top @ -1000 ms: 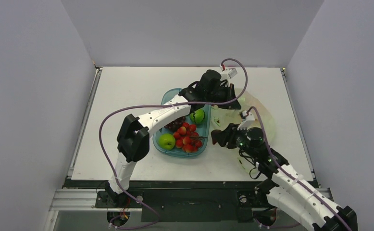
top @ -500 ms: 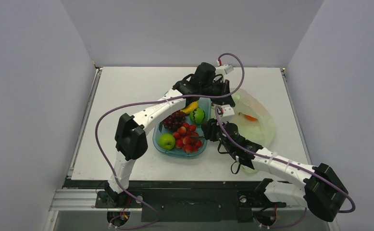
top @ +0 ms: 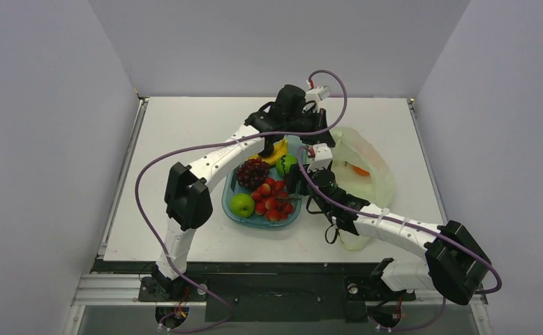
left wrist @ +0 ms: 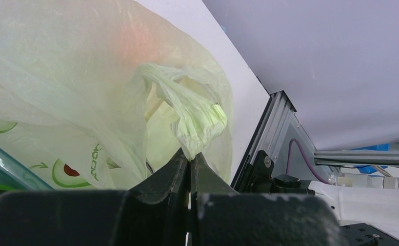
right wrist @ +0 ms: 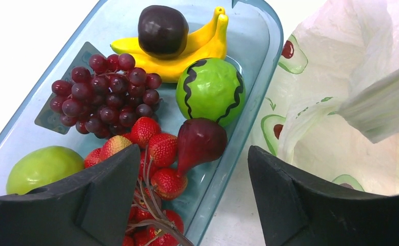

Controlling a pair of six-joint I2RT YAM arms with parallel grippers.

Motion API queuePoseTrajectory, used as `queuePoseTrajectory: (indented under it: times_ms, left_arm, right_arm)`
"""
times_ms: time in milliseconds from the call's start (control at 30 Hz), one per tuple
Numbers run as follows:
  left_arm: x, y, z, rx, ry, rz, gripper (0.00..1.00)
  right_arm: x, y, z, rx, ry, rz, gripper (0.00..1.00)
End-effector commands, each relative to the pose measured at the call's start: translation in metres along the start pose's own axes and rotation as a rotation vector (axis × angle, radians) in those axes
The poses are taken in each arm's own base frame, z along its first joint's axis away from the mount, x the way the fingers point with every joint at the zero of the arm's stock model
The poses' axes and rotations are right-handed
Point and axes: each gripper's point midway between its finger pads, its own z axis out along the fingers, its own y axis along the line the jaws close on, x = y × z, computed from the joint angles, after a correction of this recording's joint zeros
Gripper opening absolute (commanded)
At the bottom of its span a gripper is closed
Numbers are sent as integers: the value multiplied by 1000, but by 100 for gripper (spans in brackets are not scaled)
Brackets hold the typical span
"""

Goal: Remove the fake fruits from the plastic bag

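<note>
Right wrist view looks down on the fake fruits [right wrist: 156, 146], which lie in a clear teal-blue oval plastic tray [right wrist: 263, 56]. A glossy yellow banana bunch [right wrist: 203, 48] sits at the far end with a dark round plum [right wrist: 162, 31] resting on it. Just beside them is a green ball with dark watermelon stripes [right wrist: 210, 91], and a dark red pear-shaped piece [right wrist: 200, 141] touches that ball. A cluster of red strawberries [right wrist: 165, 183] fills the near middle, and a green apple [right wrist: 42, 166] sits in the near left corner. A dark maroon grape bunch [right wrist: 107, 95] lies among them by the left wall.

The thin translucent pale-green plastic bag [right wrist: 341, 61], printed with small avocado marks, lies just beside the tray's right wall. In the top view one small orange piece [top: 361, 170] shows through the film, inside the bag.

The left gripper [left wrist: 190, 154] has its fingers pressed together on a twisted loop handle [left wrist: 197, 118] of the bag, holding it raised above the white table [top: 185, 132]. The right gripper [right wrist: 192, 148] hangs over the strawberries and the red piece with its fingers wide apart and nothing between them.
</note>
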Motion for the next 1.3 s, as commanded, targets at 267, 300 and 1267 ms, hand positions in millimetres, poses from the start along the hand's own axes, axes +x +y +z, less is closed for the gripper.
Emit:
queuePoseTrajectory:
  times_ms: [267,300,1267]
  left_arm:
    - [3,-30,-1,72,-9,36,0]
    - [4,-29,-1,70,-9,32,0]
    - [-25,-91,-15,283,-75,21,0]
  right_arm:
    - [-32,-39,-64,93,-147,109,69]
    - [-25,-48,-68,124,-131,122,68]
    - [0,-201,-7,568,-41,406,61]
